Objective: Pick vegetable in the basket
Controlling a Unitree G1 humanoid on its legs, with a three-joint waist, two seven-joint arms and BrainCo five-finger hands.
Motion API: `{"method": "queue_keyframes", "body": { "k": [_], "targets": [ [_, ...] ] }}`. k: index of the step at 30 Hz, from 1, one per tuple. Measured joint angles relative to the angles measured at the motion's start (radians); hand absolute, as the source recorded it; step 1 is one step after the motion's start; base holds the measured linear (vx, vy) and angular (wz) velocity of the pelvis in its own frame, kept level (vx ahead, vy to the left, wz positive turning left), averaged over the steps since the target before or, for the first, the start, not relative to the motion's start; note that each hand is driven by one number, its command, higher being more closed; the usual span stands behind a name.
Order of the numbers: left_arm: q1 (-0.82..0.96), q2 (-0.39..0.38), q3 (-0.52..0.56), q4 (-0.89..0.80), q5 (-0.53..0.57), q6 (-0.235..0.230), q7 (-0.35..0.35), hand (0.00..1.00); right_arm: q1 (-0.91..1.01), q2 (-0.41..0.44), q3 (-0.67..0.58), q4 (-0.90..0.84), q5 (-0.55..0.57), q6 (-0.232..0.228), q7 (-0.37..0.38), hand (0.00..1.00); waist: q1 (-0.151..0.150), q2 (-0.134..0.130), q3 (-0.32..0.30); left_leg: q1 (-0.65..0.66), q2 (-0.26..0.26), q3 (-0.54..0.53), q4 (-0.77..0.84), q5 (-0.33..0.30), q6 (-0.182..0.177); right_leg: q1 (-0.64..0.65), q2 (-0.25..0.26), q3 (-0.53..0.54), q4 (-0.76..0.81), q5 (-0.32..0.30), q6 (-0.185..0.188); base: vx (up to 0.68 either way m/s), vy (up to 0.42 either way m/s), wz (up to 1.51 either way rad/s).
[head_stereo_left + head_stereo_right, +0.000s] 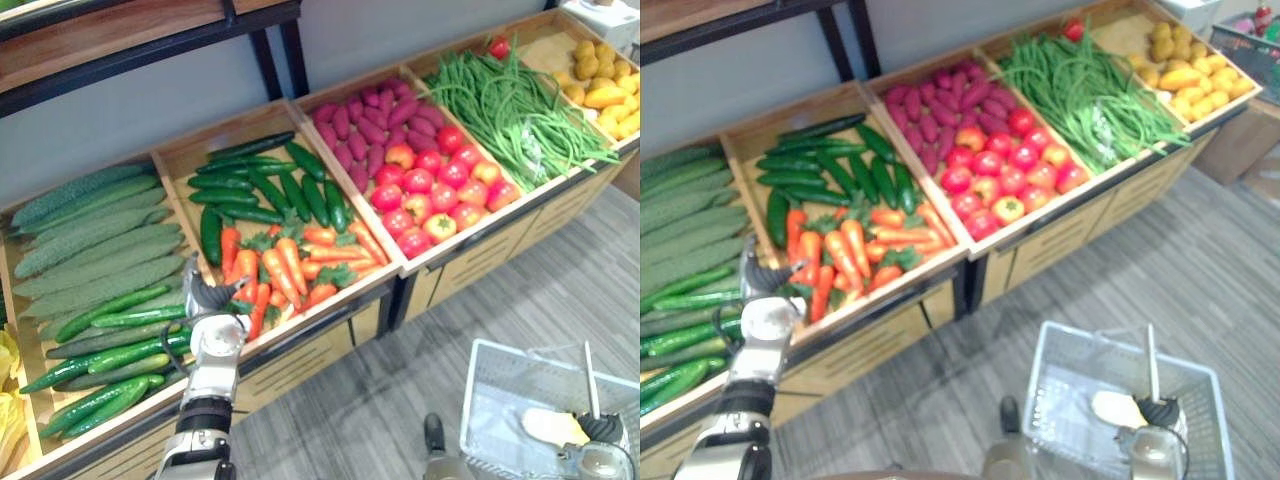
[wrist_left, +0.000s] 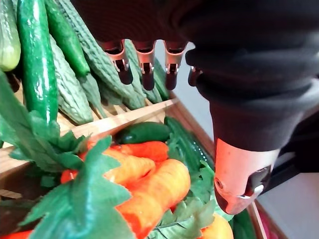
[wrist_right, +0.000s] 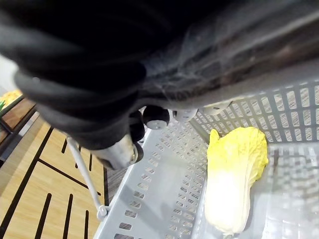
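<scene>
The left robot hand hangs just above the carrots at the front of the wooden crate. It is released: its fingers are straight, the thumb stands apart, and nothing is between them. The right robot hand is low on the robot's right side and, as far as I can judge, it is clenched round the thin handle of the white basket, where one pale yellow cabbage lies on the bottom. The vegetable to pick is, I think, a carrot, and it lies in the crate, well apart from the basket. Several things could go wrong from here. The carrots lie one over another with their green leaves on top, so the fingers may close on leaves and not on the orange body, and then the carrot can slip out. A neighbour carrot may be dragged along and roll over the front rim to the floor. The dark cucumbers lie just beside, so a small error to the side would give the wrong vegetable. A weak grasp may also fail on the way across to the basket. Which carrot is directly under the palm is hidden by the hand itself. The right hand's fingers are mostly covered by its dark cover, and the basket is cut off at the edge.
</scene>
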Motion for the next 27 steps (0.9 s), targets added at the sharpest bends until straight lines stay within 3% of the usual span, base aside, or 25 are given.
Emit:
{"method": "queue_keyframes", "body": {
  "k": [10, 15, 27],
  "targets": [
    [-0.114, 0.000, -0.016, 0.196, 0.038, 0.039, 0.000, 0.00, -0.008, 0.013, 0.030, 0.000, 0.000, -0.002, -0.001, 1.00, -0.008, 0.002, 0.025, 0.012, 0.001, 0.017, -0.002, 0.000, 0.000, 0.000, 0.003, 0.012, -0.002, 0.006, -0.001, -0.01, -0.013, -0.03],
    [-0.164, 0.000, -0.015, 0.278, 0.038, 0.040, -0.001, 0.00, -0.022, 0.015, 0.050, 0.000, 0.000, -0.002, -0.001, 1.00, -0.024, 0.002, 0.042, 0.013, 0.002, 0.029, -0.003, -0.001, -0.001, -0.008, 0.007, 0.022, -0.002, 0.011, -0.003, -0.02, -0.032, -0.09],
    [-0.257, 0.022, 0.001, 0.398, 0.041, 0.051, 0.006, 0.00, -0.049, 0.016, 0.082, -0.002, 0.000, -0.022, -0.003, 1.00, -0.027, 0.002, 0.060, 0.011, 0.002, 0.079, -0.012, -0.001, -0.003, -0.046, 0.017, 0.056, -0.003, 0.024, -0.007, -0.02, -0.035, -0.11]
  ]
}}
